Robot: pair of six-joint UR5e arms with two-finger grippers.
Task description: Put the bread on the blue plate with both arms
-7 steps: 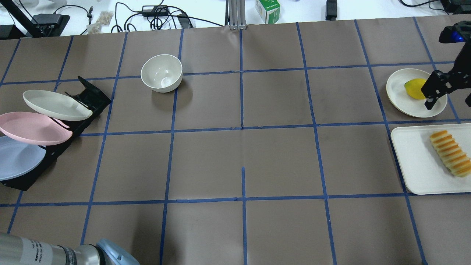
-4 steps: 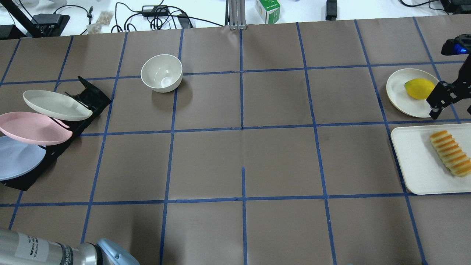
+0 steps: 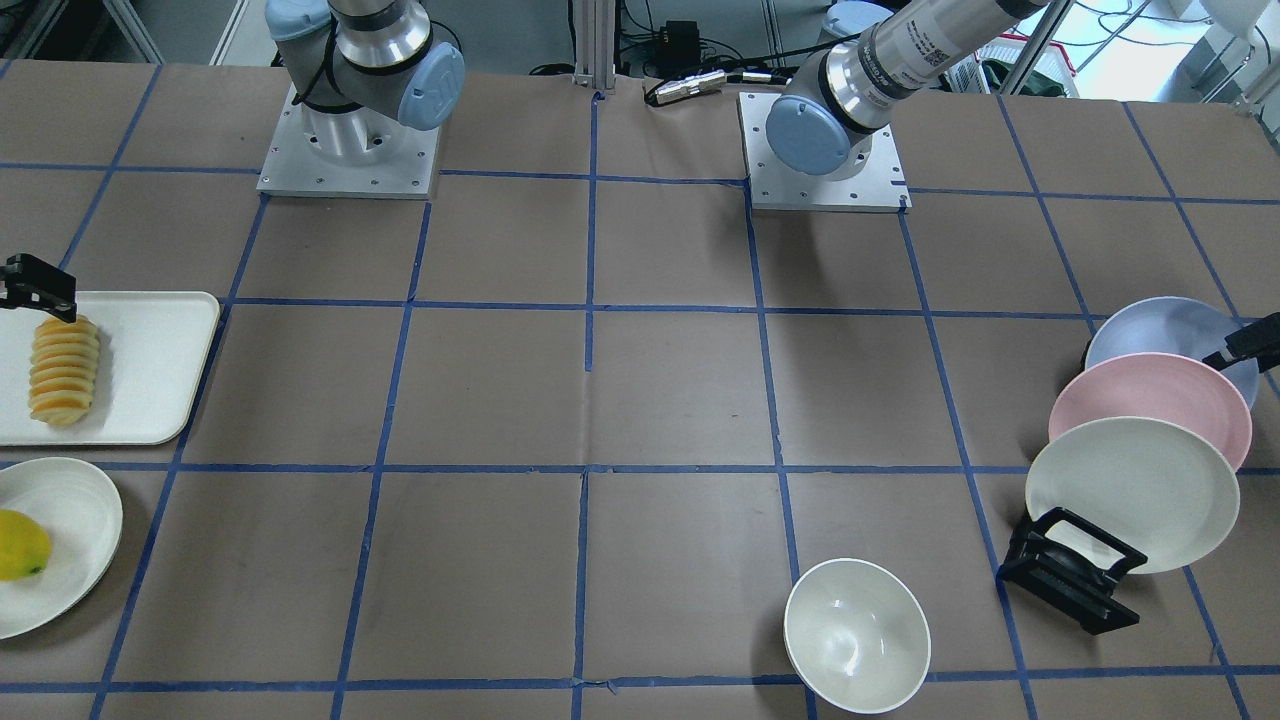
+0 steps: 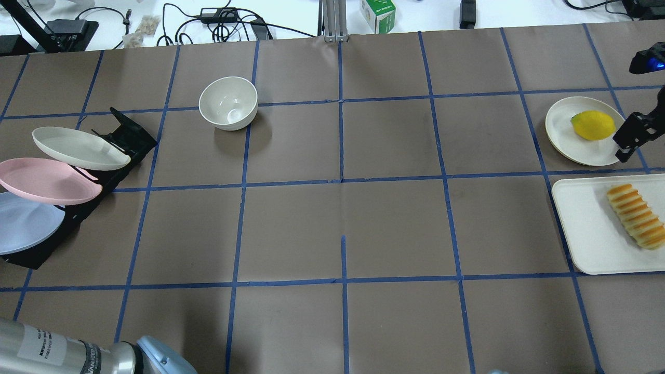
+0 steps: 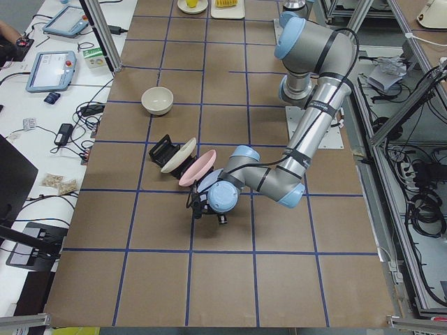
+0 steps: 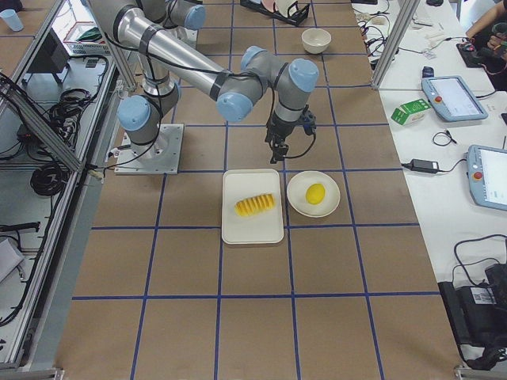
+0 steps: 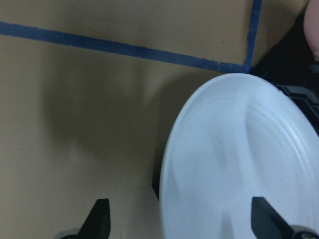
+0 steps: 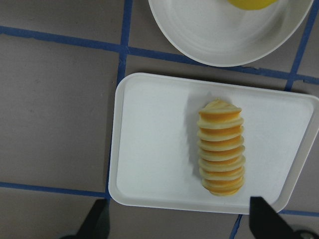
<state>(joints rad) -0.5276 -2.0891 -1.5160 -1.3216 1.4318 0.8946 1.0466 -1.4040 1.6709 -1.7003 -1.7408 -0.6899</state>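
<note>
Bread (image 8: 221,147) on white tray (image 8: 149,149) at table's R edge. Looks soft, light, squashy - pinch across mid, long sides, gently. Blue plate (image 7: 239,164) tilted in rack (image 4: 130,136), L edge - stiff, prob. slick; take rim. R gripper (image 8: 179,221) and L gripper (image 7: 182,219) both spread wide, empty.

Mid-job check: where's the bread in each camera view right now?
Front-facing: bread at left edge, on the white tray.
Overhead: bread at right edge, on the tray.
Exterior left: bread tiny, at the top edge.
Exterior right: bread at centre, on the tray.
Left wrist: not in it.
Right wrist: bread right of centre.
Shared landmark: the lemon on its plate beside the tray.
</note>
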